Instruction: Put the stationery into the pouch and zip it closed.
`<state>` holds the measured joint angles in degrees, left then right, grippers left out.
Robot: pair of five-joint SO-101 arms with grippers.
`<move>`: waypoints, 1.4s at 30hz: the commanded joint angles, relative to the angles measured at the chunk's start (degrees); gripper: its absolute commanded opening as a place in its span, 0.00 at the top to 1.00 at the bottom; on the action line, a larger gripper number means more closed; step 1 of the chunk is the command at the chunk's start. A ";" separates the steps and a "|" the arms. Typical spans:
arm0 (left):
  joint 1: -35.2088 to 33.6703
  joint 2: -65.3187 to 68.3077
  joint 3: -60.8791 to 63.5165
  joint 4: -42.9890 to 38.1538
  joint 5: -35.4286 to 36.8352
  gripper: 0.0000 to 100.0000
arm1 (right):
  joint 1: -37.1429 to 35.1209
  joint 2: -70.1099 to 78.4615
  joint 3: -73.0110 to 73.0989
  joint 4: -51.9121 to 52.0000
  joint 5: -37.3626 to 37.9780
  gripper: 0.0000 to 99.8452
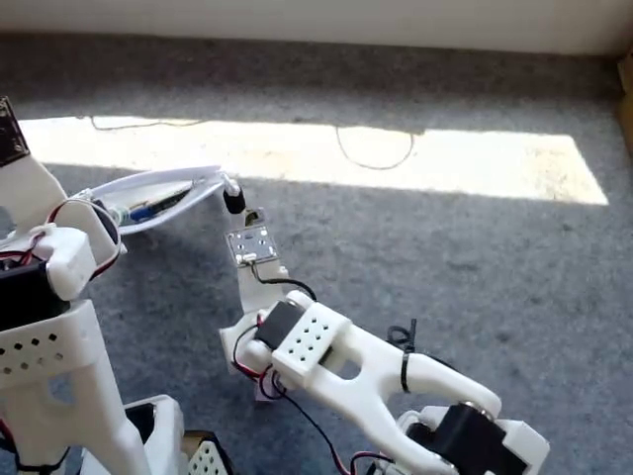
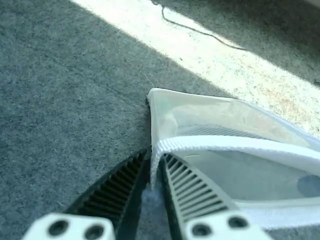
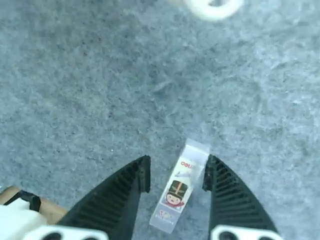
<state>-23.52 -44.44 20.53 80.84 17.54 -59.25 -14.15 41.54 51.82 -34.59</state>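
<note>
A white see-through pouch (image 1: 163,198) is lifted off the grey carpet with its mouth gaping, and a blue item (image 1: 148,210) lies inside. My left gripper (image 1: 102,216) is shut on one end of it. In the left wrist view the fingers (image 2: 186,186) pinch the pouch's white zip edge (image 2: 210,145). My right gripper (image 1: 236,203) points down at the carpet apart from the pouch. In the right wrist view it (image 3: 176,167) is open, and a small wrapped eraser (image 3: 177,195) with a cartoon figure lies on the carpet between its fingers.
A sunlit strip (image 1: 396,158) crosses the carpet behind the arms, with a thin cable (image 1: 376,160) looped on it. A blurred white round object (image 3: 212,6) lies beyond the eraser. The arm bases (image 1: 59,396) stand along the near edge.
</note>
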 commanded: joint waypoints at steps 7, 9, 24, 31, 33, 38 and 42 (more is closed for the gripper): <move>-0.75 -0.40 0.22 -1.23 -0.09 0.99 | 0.13 2.59 -3.30 -1.19 -0.70 0.82; -0.75 -0.40 0.57 -1.23 -0.18 0.99 | 1.10 3.12 -3.30 -0.48 -0.70 0.82; -0.75 -0.40 0.57 -1.14 -0.26 0.99 | 1.36 6.29 -3.21 -0.57 -0.62 0.82; -0.84 -0.40 0.57 -0.97 -0.26 0.99 | 1.63 11.21 -5.49 -0.57 -0.62 0.82; -0.84 -0.40 0.57 -0.88 -0.26 0.99 | 1.63 11.21 -5.93 -0.48 -0.62 0.84; -0.84 -0.40 0.57 -0.88 -0.26 0.99 | 1.71 11.21 -5.93 -0.48 4.40 0.96; -0.92 -0.40 0.66 -0.88 -0.26 0.99 | 1.71 11.12 -5.93 -0.48 7.03 1.00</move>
<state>-23.52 -44.88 21.32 80.84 17.54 -57.93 -2.81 38.64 51.30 -29.76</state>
